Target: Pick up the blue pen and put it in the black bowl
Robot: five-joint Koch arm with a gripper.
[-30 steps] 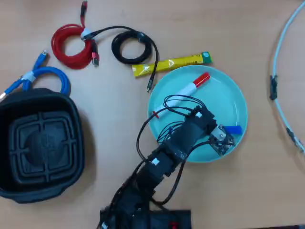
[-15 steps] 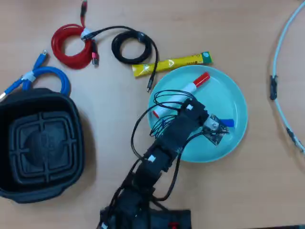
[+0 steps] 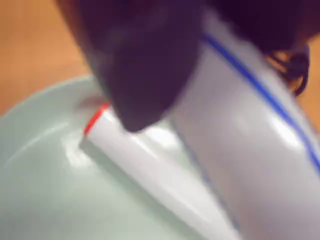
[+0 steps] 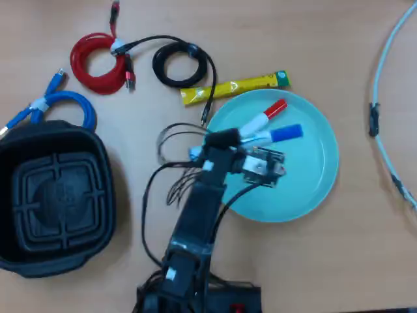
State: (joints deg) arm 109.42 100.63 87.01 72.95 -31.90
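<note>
Where the wooden table point(image 4: 339, 261) lies cluttered, gripper point(image 4: 251, 135) over teal plate point(image 4: 313, 189), closed on blue pen, black bowl point(image 4: 55, 195) well apart

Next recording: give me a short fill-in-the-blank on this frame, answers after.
1. The blue pen is held over a light green ____.
2. Beside it lies a pen with a ____ cap.
3. The black bowl, at the overhead view's left, is ____.
4. The yellow packet lies on the ____.

Answers: plate; red; empty; table
</note>
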